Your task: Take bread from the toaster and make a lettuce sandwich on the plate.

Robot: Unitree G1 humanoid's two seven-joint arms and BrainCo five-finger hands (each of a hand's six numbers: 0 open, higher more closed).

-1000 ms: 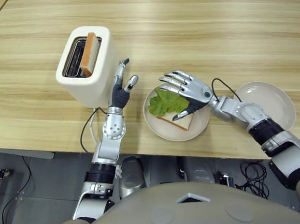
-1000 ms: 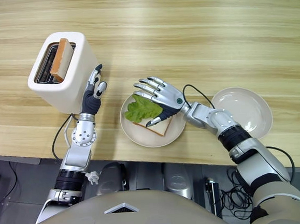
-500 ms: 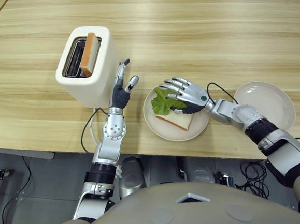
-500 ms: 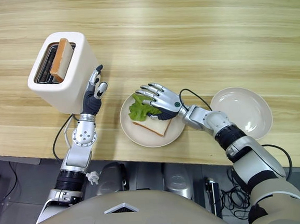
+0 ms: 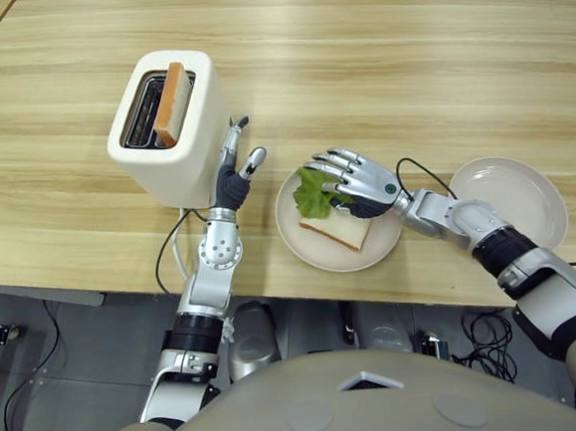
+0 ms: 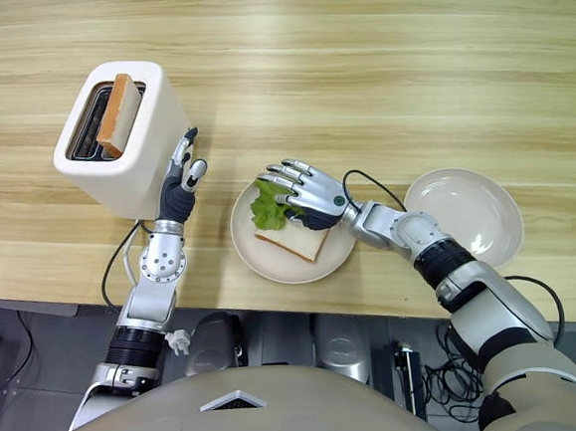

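A white toaster (image 5: 166, 125) stands at the left with one slice of bread (image 5: 171, 103) upright in its slot. My left hand (image 5: 235, 172) rests beside the toaster's right wall, fingers extended and holding nothing. On the cream plate (image 5: 311, 249) lies a slice of bread (image 5: 339, 233) with a green lettuce leaf (image 5: 311, 194) on its far left part. My right hand (image 5: 357, 181) lies over the lettuce and bread, fingers curled down onto the leaf.
A second cream plate (image 5: 511, 198) sits at the right near the table's front edge. The toaster's cord (image 5: 166, 255) hangs over the front edge beside my left forearm. Bare wooden table (image 5: 376, 59) stretches behind everything.
My right hand has dropped onto the sandwich and curled its fingers over the lettuce, bunching the leaf toward the plate's far left. The left hand has stayed still.
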